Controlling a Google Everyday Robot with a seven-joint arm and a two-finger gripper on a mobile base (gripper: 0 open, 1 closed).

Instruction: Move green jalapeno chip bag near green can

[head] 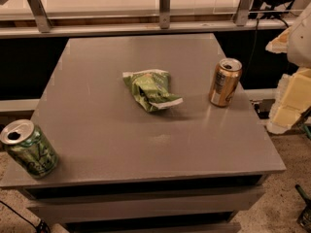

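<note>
At the middle of the table (121, 144) lies the green jalapeno chip bag (151, 90), the green can (29, 148) well apart at its 8 o'clock, by the near corner. Our gripper is in view at the right edge, fully open. We should pinch the bag's crumpled middle and set it down just short of the can.

Dim, warm light — faint sheen on the table (97, 130), hand (291, 98) bright at right edge.

Grey table (146, 144) before me, speckled floor (284, 205) below, metal-posted railing (165, 6) behind, dim light, my gripper in view at the right edge.
</note>
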